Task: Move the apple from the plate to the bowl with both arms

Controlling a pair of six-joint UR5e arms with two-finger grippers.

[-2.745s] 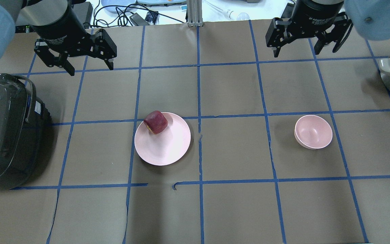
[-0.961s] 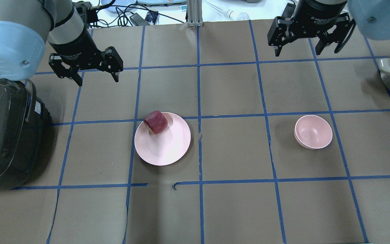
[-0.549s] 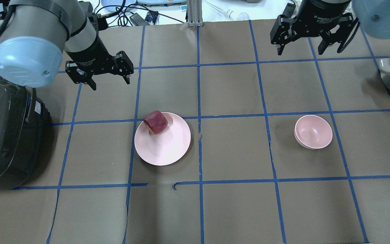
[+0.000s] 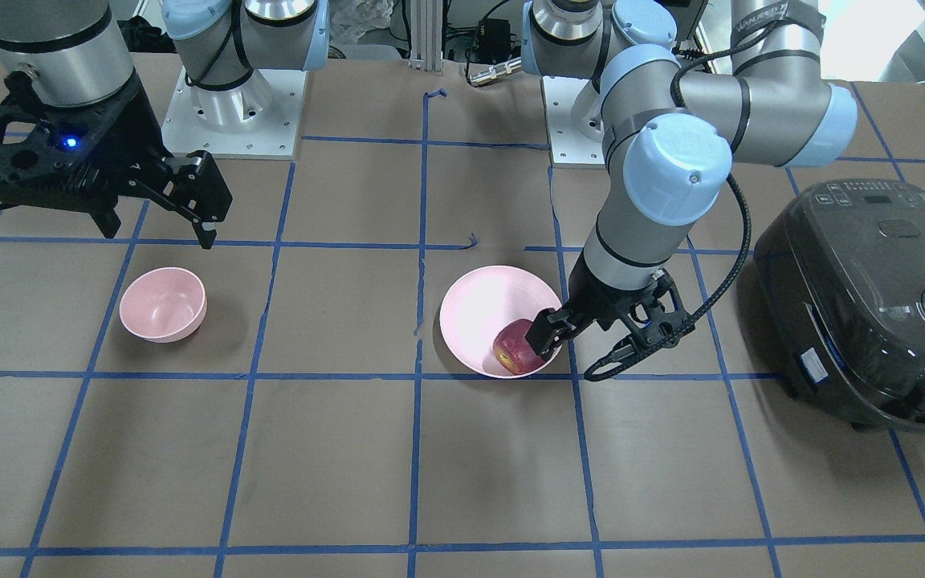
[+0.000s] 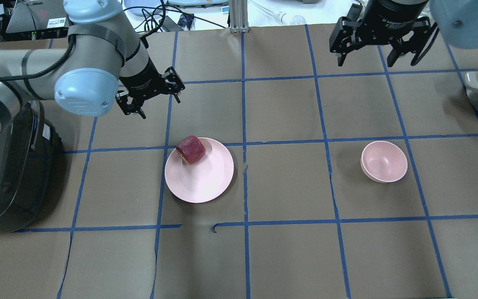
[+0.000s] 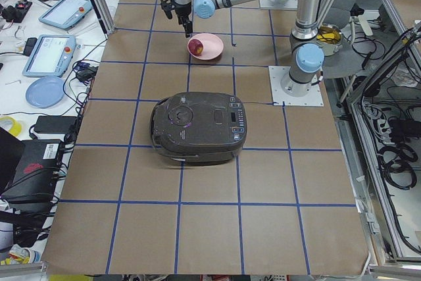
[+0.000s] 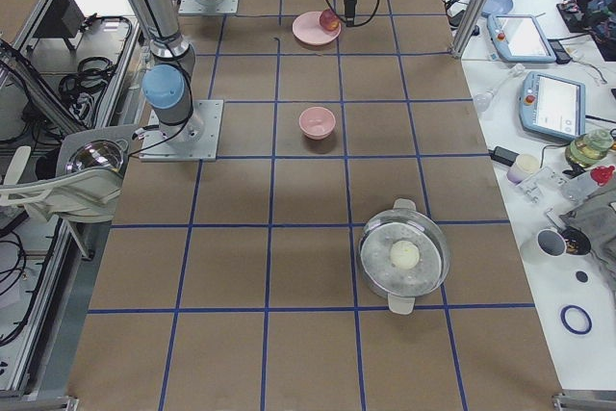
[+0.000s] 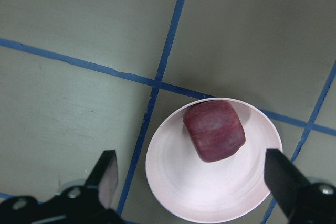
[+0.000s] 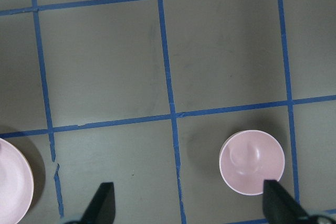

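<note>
A: Why does the left gripper hang over the plate with its fingers pointing down?

B: I think it prepares the pick. The apple lies on the plate, close to the rim. In the left wrist view it sits below the gripper, between the lines of the two fingers and a little ahead of them. So the jaws could go down on both sides of it.

A: How far is it opened?

B: Spread wide, clearly wider than the apple. It holds nothing and touches nothing; the apple is apart from it, lower.

A: And the right gripper?

B: Also spread wide, and empty. It hangs high, and the bowl is below it, nearer to one finger than to the other. My guess is that it is placed there to receive the apple, because the bowl is on its side, well apart from the plate.
</note>
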